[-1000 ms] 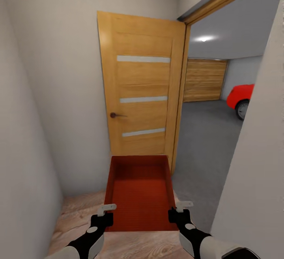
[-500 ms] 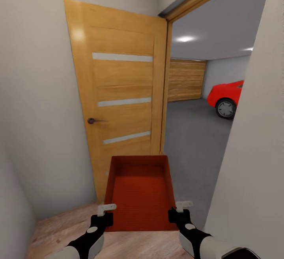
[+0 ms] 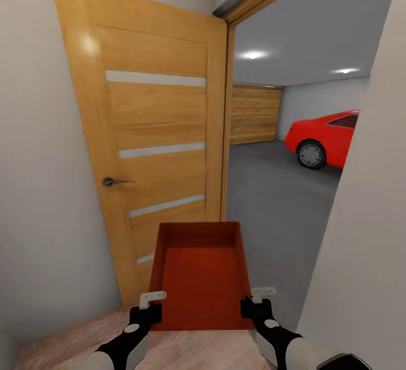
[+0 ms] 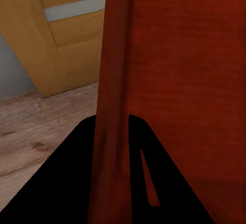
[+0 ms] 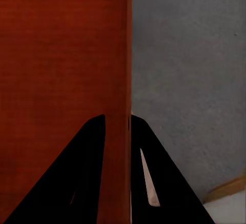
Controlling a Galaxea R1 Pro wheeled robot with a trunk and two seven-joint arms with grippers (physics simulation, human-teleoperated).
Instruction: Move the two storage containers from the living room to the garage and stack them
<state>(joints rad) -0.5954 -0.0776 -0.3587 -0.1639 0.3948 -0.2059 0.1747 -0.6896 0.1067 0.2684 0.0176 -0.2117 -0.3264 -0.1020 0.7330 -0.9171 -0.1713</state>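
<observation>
I carry one orange-red storage container (image 3: 200, 271) in front of me, held level above the floor. My left gripper (image 3: 151, 301) is shut on its left wall (image 4: 110, 131), one finger on each side. My right gripper (image 3: 256, 296) is shut on its right wall (image 5: 122, 131) in the same way. The bin is open-topped and holds nothing. Ahead through the doorway lies the garage with its grey concrete floor (image 3: 270, 201) and a red car (image 3: 327, 136).
An open wooden door (image 3: 152, 144) stands close on the left, its handle (image 3: 113, 181) toward me. A pale wall (image 3: 366, 246) crowds the right side of the doorway. Light wood flooring (image 3: 84, 336) lies under me. A wooden garage door (image 3: 254, 113) closes the far end.
The view has moved forward and turned right toward the doorway: the door has slid left and grown, and more of the car shows. The container stays the same in both grippers.
</observation>
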